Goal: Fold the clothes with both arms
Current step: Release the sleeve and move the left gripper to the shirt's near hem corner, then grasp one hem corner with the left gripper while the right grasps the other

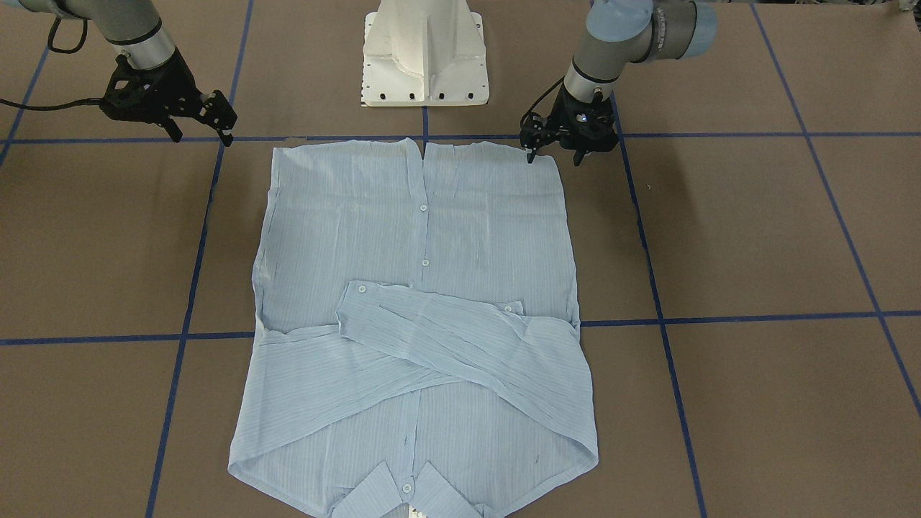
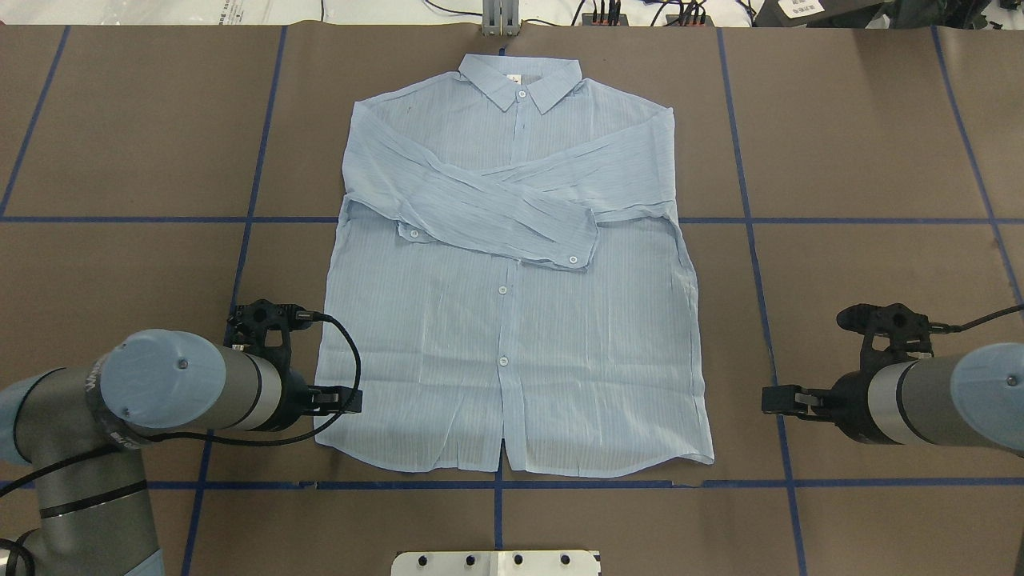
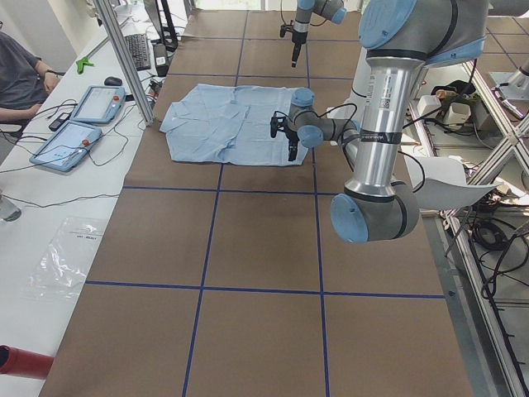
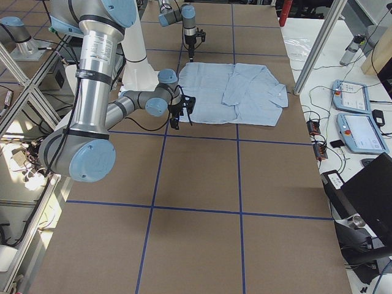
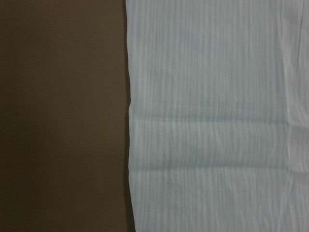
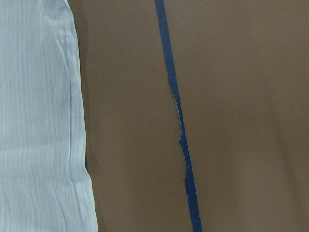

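Note:
The light blue striped shirt (image 2: 512,336) lies flat, buttoned side up, collar (image 2: 520,80) at the far edge. Both sleeves are folded across the chest (image 2: 496,212). It also shows in the front-facing view (image 1: 421,288). My left gripper (image 1: 554,152) is open and empty, hovering over the hem corner (image 1: 552,160) nearest the robot. My right gripper (image 1: 201,133) is open and empty, over bare table beside the other hem corner. The left wrist view shows the shirt's side edge (image 5: 131,145). The right wrist view shows the shirt's edge (image 6: 79,145). No fingers show in either.
The brown table cover (image 2: 880,160) carries a grid of blue tape lines (image 2: 752,240). The white pedestal base (image 1: 424,54) stands just behind the hem. An operator's desk with teach pendants (image 3: 83,124) lies along the far side.

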You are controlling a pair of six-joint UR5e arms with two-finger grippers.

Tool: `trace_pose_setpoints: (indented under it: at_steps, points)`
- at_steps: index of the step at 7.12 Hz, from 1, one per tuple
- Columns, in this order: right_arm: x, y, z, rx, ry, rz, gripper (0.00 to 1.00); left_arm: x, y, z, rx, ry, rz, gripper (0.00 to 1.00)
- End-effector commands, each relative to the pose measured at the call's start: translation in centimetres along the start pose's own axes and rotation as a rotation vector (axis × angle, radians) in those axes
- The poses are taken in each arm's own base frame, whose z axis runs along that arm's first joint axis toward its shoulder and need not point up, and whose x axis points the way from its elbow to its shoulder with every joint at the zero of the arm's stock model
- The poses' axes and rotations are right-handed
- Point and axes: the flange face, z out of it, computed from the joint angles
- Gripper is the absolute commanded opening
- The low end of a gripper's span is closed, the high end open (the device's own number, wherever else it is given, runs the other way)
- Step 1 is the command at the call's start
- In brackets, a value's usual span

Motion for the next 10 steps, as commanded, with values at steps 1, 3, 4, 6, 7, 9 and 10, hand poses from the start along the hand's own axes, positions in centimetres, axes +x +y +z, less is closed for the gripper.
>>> trace_pose_setpoints:
  at_steps: [1,3,4,6,7,9,10]
  points:
    - [-0.1,0.1,0.0,-0.001,-0.002,-0.003,1.0,0.2,0.2,1.0,0.0,-0.014,0.0,0.84]
    - [-0.1,0.1,0.0,-0.001,-0.002,-0.003,1.0,0.2,0.1,1.3,-0.001,-0.017,-0.001,0.74]
    - [-0.1,0.1,0.0,-0.001,-0.002,-0.002,1.0,0.1,0.1,1.3,-0.001,-0.019,-0.002,0.69]
    - [-0.1,0.1,0.0,-0.001,-0.002,-0.003,1.0,0.2,0.4,1.5,-0.007,-0.019,0.0,0.69]
    - [0.0,0.1,0.0,-0.001,0.0,-0.003,1.0,0.3,0.9,2.2,-0.018,-0.027,0.006,0.69]
    - [0.0,0.1,0.1,-0.002,0.001,-0.004,1.0,0.8,1.3,2.9,-0.027,-0.028,-0.015,0.6]
    - [0.0,0.1,0.1,-0.002,0.0,-0.004,1.0,1.0,1.3,2.8,-0.026,-0.026,-0.016,0.37]
